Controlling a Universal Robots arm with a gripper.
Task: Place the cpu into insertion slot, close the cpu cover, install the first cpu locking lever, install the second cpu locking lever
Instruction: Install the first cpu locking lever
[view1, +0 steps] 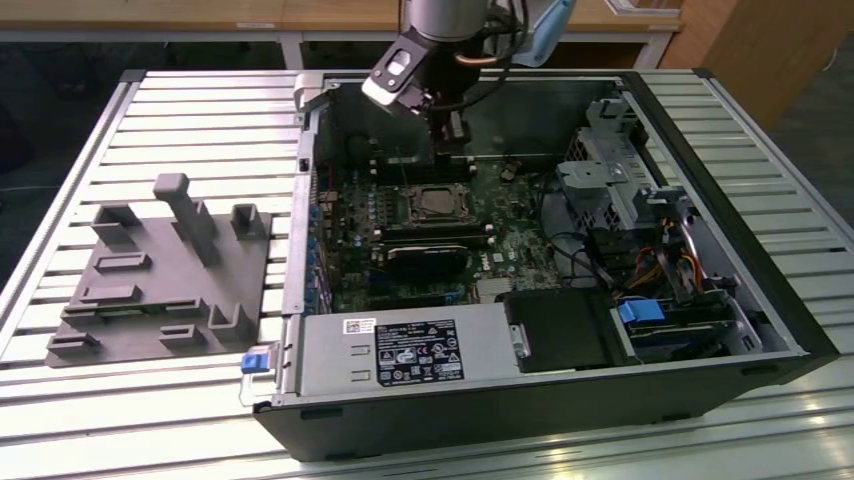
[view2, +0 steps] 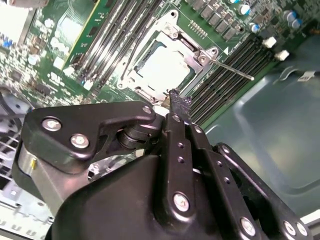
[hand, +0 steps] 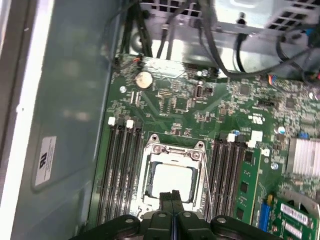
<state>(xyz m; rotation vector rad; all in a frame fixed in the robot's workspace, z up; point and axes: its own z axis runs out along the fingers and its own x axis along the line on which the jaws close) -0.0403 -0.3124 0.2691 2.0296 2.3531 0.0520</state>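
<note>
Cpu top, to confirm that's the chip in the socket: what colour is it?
The cpu is plain silver-grey, best seen in the second wrist view.

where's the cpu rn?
Seated in the insertion slot, the cpu lies between two banks of memory slots in the first wrist view, with the gripper near its edge.

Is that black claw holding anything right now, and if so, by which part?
Nothing. The end effector is shut and empty, poised near the cpu, which lies framed by the cpu cover.
</note>
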